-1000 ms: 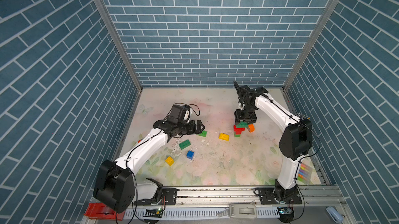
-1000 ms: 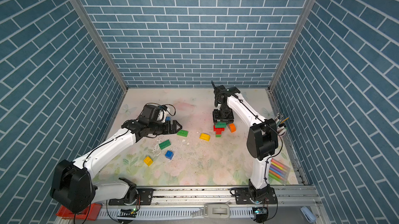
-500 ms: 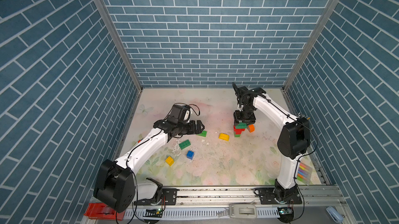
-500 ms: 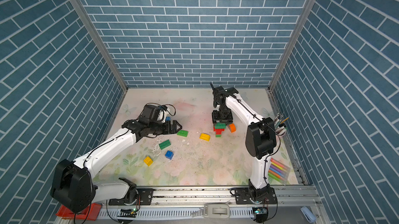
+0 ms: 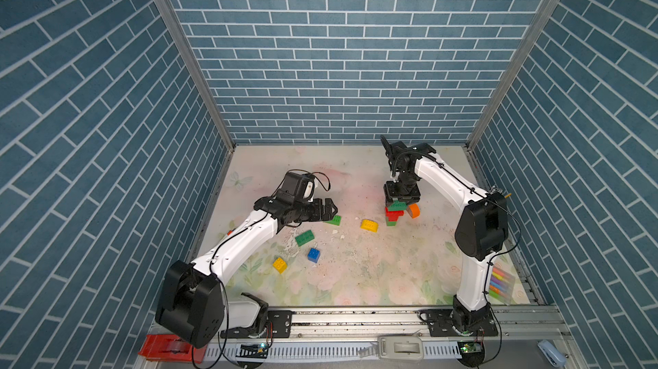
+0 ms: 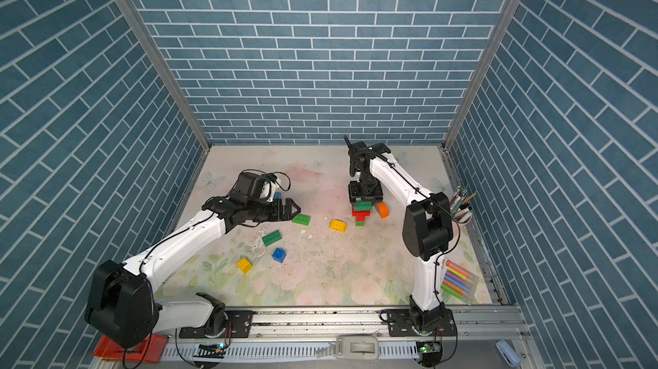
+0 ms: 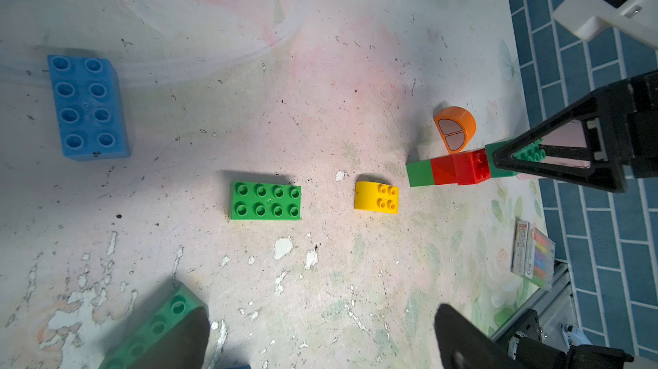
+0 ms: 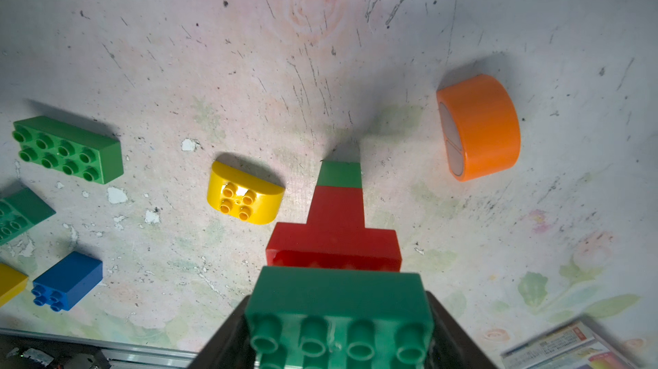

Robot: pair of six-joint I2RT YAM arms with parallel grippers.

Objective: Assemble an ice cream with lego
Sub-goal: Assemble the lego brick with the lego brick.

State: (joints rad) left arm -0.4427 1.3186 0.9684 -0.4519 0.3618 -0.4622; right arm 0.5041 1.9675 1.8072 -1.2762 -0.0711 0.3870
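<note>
We see walls [image 5: 320,64] in a dark blue brick pattern with pale joints, and a cream mat [image 5: 374,278] printed with faded pink roses and green leaves, flecked white. The stack [image 8: 336,214] runs green, red, red, then a top green brick [image 8: 338,296]. Loose pieces: an orange round piece [image 8: 480,128], a yellow round piece [image 8: 245,196], a bright green oblong brick [image 7: 265,201], a blue oblong brick [image 7: 87,107], a small blue brick [image 5: 313,254], a small yellow brick [image 5: 280,265]. The marker pack [image 6: 459,280] shows neon stripes.

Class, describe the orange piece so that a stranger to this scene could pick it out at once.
Start at the right arm. Its gripper grips the green brick topping a red-and-green stack. Beside that stack, apart from it, the orange piece lies on its side: the only orange one, with a round back.
</note>
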